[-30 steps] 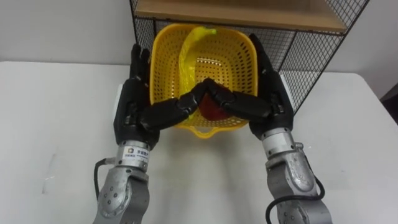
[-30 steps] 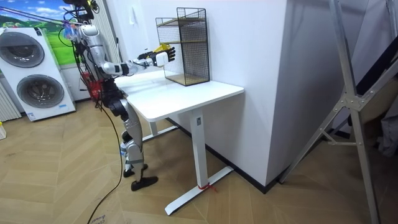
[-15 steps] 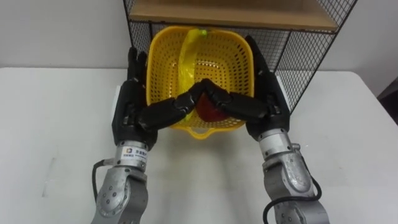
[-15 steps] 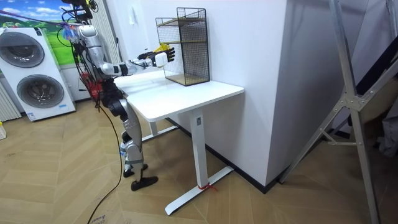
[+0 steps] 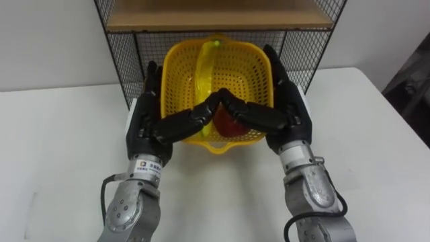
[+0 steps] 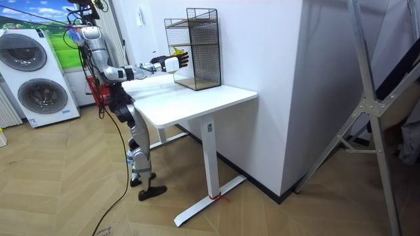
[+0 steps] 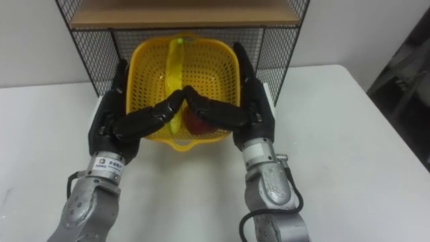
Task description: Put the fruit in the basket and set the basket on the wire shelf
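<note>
**Left eye view.**
- Basket [image 5: 245, 74]: one, yellow plastic, perforated. It sits between the two hands, with its far rim just under the board [image 5: 215, 17] of the wire shelf [image 5: 124, 70].
- Fruit, two pieces, both inside the basket:
  - one banana [image 5: 205, 77] with a greenish tip, leaning up against the far rim;
  - one red fruit [image 5: 232, 125] at the near wall, partly hidden behind the thumbs.
- Left hand [image 5: 149, 121]: flat against the basket's left side, fingers straight.
- Right hand [image 5: 290, 111]: flat against the right side, fingers straight. The two thumbs reach inward and meet tip to tip over the near rim.
- Desk [image 5: 54, 148]: one, white.
- Writing: too small to read.

**Room view.**
- The robot stands at the desk's end on the room view's left, arms stretched forward.
- The basket [image 6: 174, 51] is held clear of the desk top, at the front of the wire shelf.
- Washing machines [image 6: 29, 72]: two, stacked, behind the robot.

**Right eye view.**
- Same arrangement: the basket [image 7: 208, 67] is pressed between both flat hands.
</note>
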